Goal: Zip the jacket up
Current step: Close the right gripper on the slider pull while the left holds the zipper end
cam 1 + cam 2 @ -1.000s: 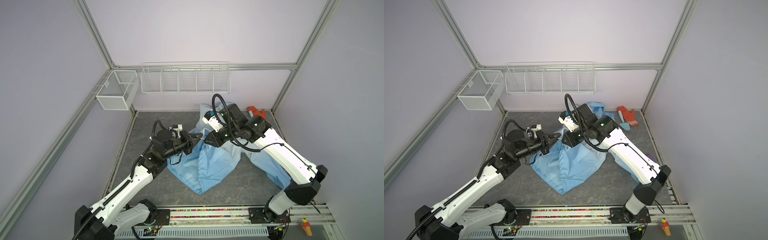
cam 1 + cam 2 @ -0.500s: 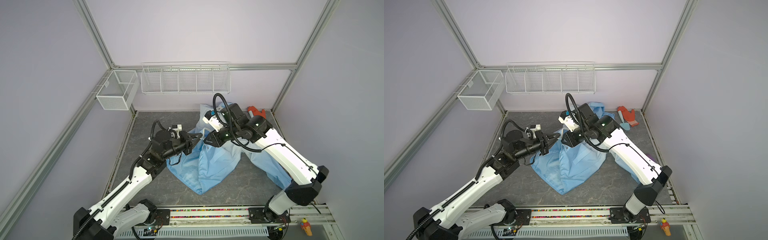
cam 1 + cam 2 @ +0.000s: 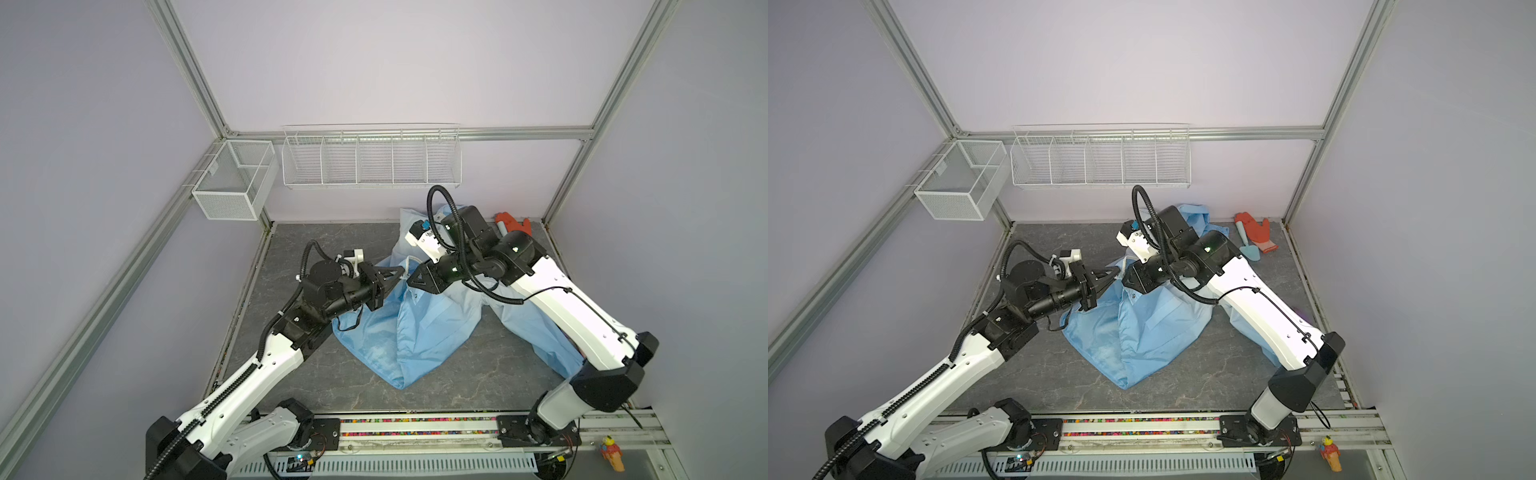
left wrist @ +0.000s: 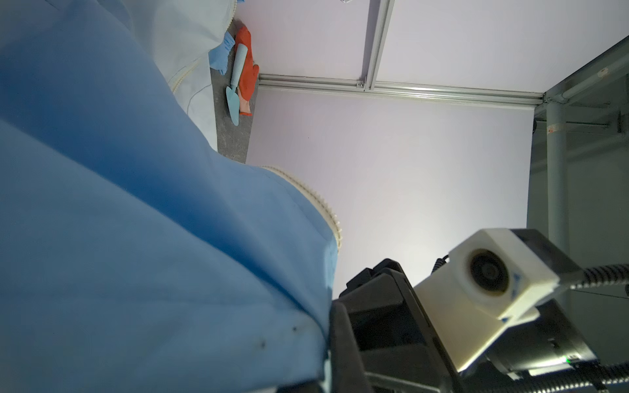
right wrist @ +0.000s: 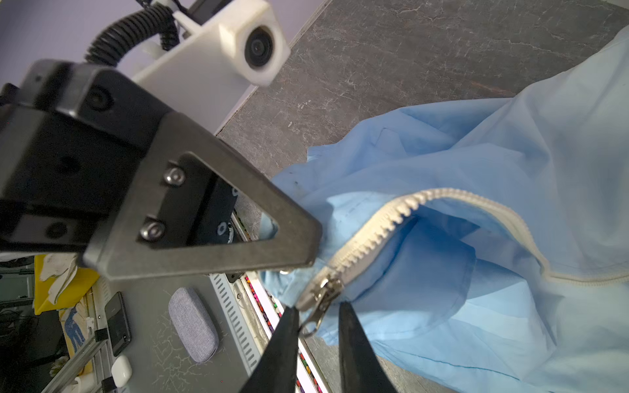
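Holding entry, left to right.

1. The left gripper (image 3: pixel 395 276): fingers were closed on the jacket (image 3: pixel 419 328), pinching cloth just beside the foot of the white zipper (image 5: pixel 374 224) and lifting it taut off the table (image 3: pixel 332 245).
2. The slider (image 5: pixel 323 289): it sat at the zipper's foot, between the two sets of fingertips, with the tooth rows parted beyond it.
3. The right gripper (image 5: pixel 318 311): fingers stood narrowly apart on either side of the pull tab (image 5: pixel 313 325) (no pinch yet, as far as could be seen).

Step judged: securing the pull. The next move called for closing on the tab, then drawing the slider away from the left fingers.

Room: the grippers were nearly tip to tip, and the track beyond the right fingers lay unobstructed. The orange glove (image 3: pixel 1254 232) was well apart.
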You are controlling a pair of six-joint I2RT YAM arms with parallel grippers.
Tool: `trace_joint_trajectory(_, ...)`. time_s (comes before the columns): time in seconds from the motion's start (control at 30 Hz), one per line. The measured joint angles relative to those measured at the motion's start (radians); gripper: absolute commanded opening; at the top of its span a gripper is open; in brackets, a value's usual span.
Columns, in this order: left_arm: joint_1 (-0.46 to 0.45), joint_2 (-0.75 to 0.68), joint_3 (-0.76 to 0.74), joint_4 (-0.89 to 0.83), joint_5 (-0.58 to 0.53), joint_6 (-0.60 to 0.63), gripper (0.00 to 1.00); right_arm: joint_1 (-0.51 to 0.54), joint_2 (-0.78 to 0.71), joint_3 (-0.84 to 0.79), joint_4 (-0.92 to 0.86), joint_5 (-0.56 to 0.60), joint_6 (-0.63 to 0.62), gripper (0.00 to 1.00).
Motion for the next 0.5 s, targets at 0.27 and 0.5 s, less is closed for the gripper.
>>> trace_joint_trajectory(0.27, 0.0, -0.003, 0.0, 0.0, 0.0, 0.0, 0.0, -0.007, -0.005, 0.0, 0.0, -0.021, 0.005, 0.17)
trace_joint_trajectory(0.5, 0.0, -0.008, 0.0, 0.0, -0.003, 0.0, 0.0, -0.011, -0.007, 0.0, 0.001, -0.033, 0.012, 0.09)
